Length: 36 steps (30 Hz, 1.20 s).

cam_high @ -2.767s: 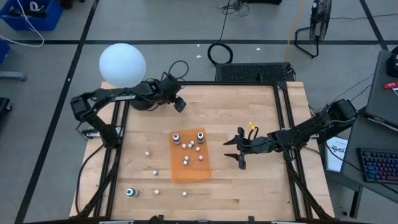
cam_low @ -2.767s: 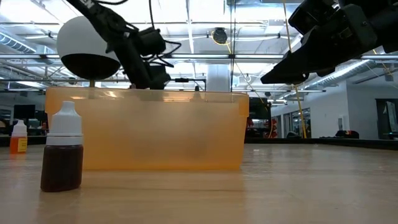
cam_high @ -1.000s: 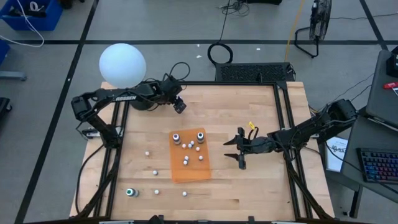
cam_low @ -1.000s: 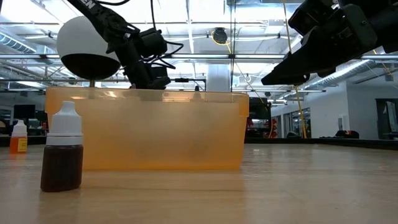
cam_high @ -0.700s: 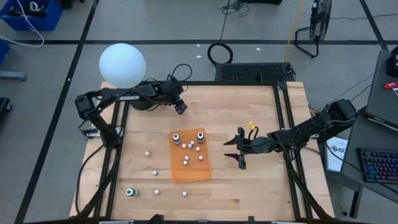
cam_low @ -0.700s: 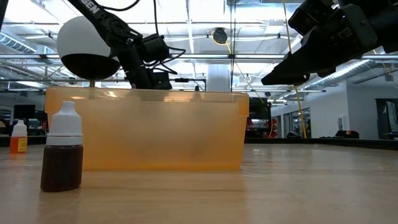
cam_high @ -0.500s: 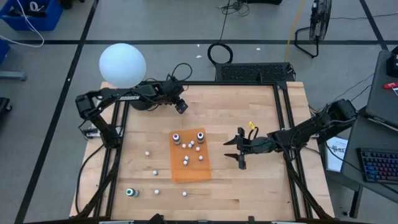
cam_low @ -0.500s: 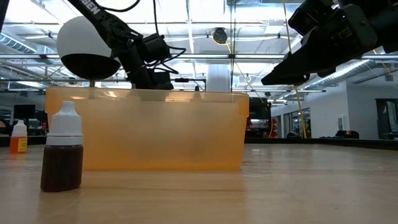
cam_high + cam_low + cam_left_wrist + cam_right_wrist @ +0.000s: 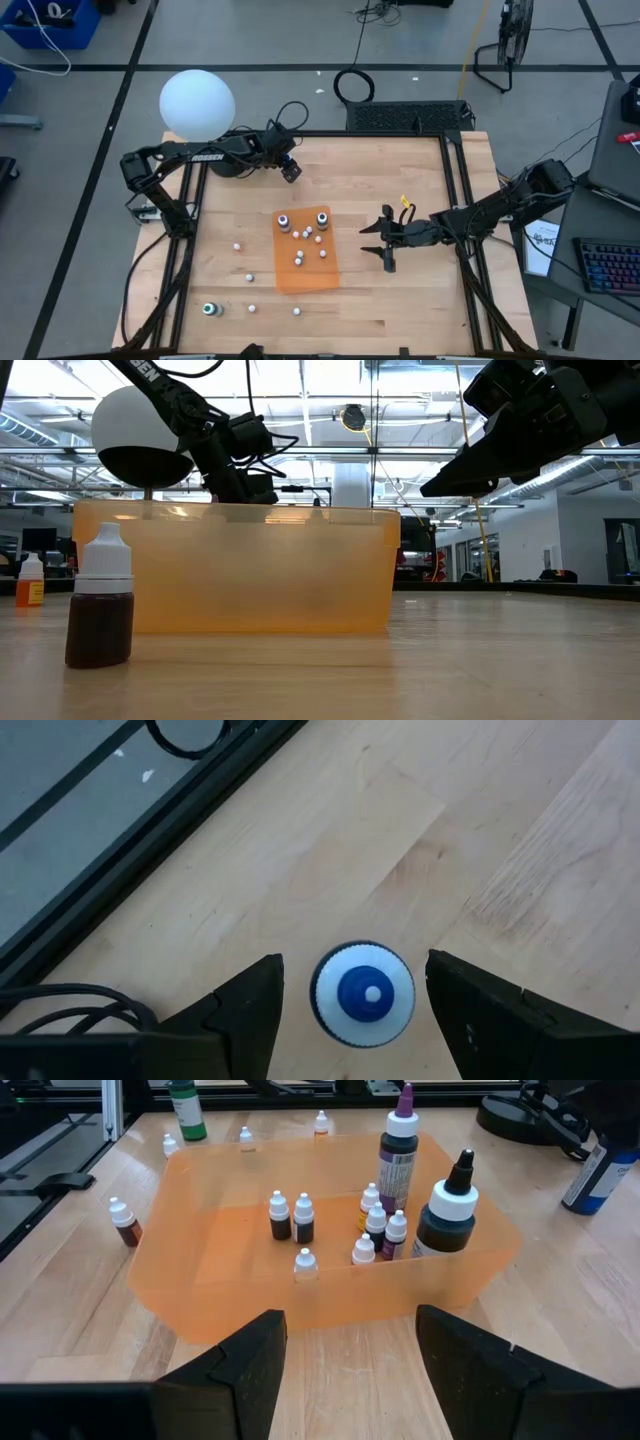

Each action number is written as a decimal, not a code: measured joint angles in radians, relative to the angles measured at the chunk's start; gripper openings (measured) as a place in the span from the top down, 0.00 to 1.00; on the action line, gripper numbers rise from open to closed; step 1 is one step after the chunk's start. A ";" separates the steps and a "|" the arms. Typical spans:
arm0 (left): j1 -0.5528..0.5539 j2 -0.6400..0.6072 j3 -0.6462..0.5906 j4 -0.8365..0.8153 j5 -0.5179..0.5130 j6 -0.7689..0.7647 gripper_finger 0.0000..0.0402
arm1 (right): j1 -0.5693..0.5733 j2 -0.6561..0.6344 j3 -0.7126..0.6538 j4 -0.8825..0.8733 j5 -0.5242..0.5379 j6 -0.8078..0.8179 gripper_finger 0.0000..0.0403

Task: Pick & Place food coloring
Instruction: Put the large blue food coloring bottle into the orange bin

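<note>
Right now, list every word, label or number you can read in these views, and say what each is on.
No text reads in full.
White lettering on the left arm: partly readable as "ROSSEN" in the high view, cut off in the low view.
Label on the small orange bottle: blurred.
Label on the blue bottle: blurred.
Print on the paper sheet beside the table: too small to read.

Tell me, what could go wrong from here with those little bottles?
The left gripper hangs with open fingers straddling a blue-topped bottle seen from above; closing off-center could tip it or squeeze it out. In the orange tray, small bottles stand close to two tall ones, so another dropped in might topple them. The right gripper waits beside the tray; a careless sweep could shove it.
</note>
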 joint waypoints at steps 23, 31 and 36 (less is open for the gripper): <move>0.000 -0.001 0.002 -0.001 0.010 0.039 0.70 | 0.000 0.000 0.000 0.000 -0.001 0.000 0.47; -0.059 -0.046 0.017 -0.069 0.043 0.054 0.70 | 0.000 0.000 0.000 -0.003 -0.001 0.000 0.47; -0.181 -0.137 0.089 -0.230 0.006 0.024 0.70 | 0.000 0.000 0.000 -0.007 -0.001 0.000 0.47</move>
